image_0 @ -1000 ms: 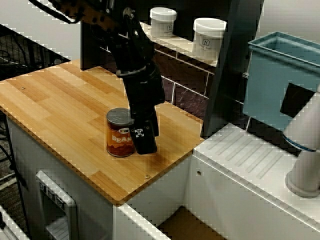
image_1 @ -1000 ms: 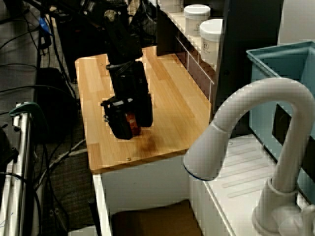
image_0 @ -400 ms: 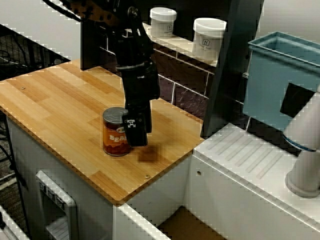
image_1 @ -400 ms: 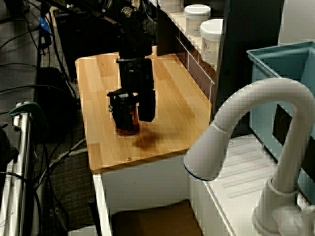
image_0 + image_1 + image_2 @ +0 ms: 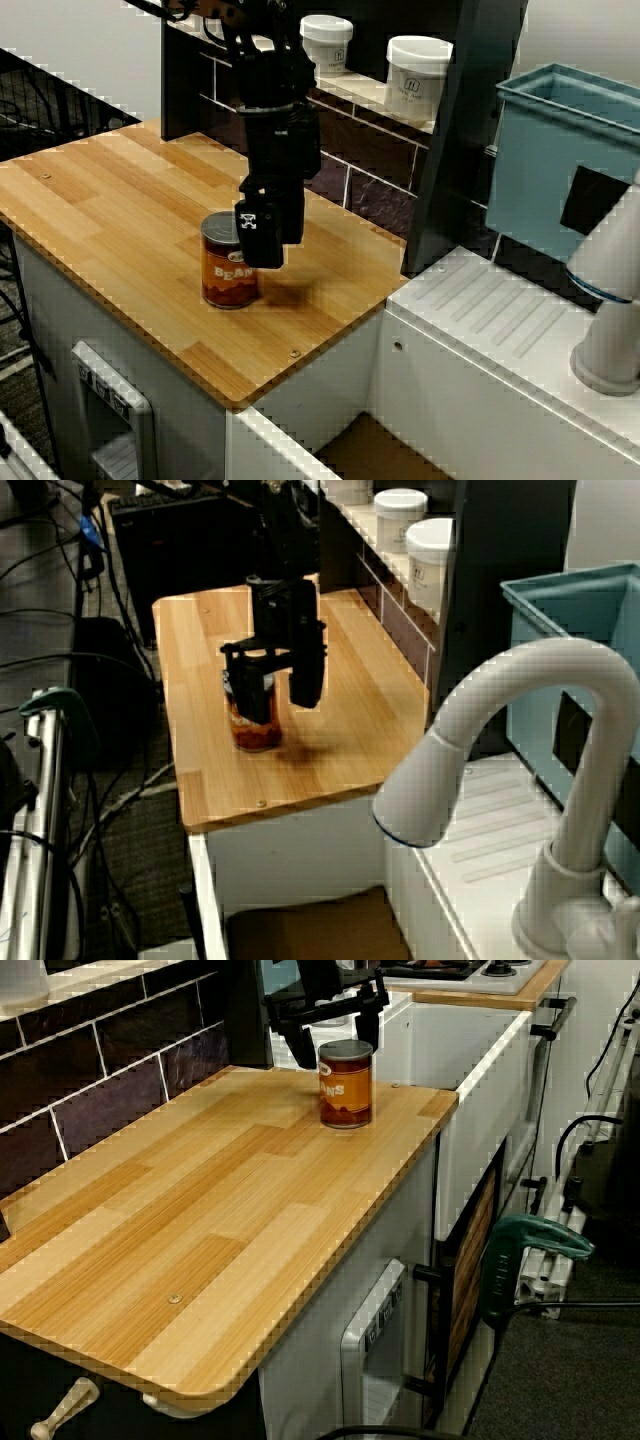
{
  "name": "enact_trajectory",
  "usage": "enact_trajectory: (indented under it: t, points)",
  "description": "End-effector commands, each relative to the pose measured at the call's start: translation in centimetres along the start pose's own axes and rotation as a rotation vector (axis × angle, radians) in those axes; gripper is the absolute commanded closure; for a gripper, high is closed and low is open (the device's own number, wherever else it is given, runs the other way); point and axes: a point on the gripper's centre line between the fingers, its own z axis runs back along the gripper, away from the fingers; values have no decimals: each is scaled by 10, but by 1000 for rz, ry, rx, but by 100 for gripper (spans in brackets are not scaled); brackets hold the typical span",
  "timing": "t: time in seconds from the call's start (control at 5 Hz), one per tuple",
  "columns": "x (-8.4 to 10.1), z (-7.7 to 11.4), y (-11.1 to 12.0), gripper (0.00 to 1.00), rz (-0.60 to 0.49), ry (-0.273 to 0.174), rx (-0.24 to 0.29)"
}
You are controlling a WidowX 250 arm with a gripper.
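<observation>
One camera looks down on my tabletop [image 5: 110, 210] from high up, facing the tiled wall [image 5: 375, 200]. Another peers along it past the tap [image 5: 500, 710]. A third, low at the far end, looks back. All catch my fingers [image 5: 262, 235].

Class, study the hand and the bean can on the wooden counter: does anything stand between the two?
Nothing visible does. The hand hangs open just beside the bean can, fingers spread, their tips below its top. The two white jars sit back on the shelf, out of the way.
</observation>
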Motion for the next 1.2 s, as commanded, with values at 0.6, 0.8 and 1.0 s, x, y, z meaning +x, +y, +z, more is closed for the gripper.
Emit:
enact_trajectory:
  t: [0.6,0.8,1.0]
  points:
    - [-58,16,7,0,-25,77,-10]
    - [-71,21,10,0,-25,78,-2]
    - [-83,26,18,0,-14,86,15]
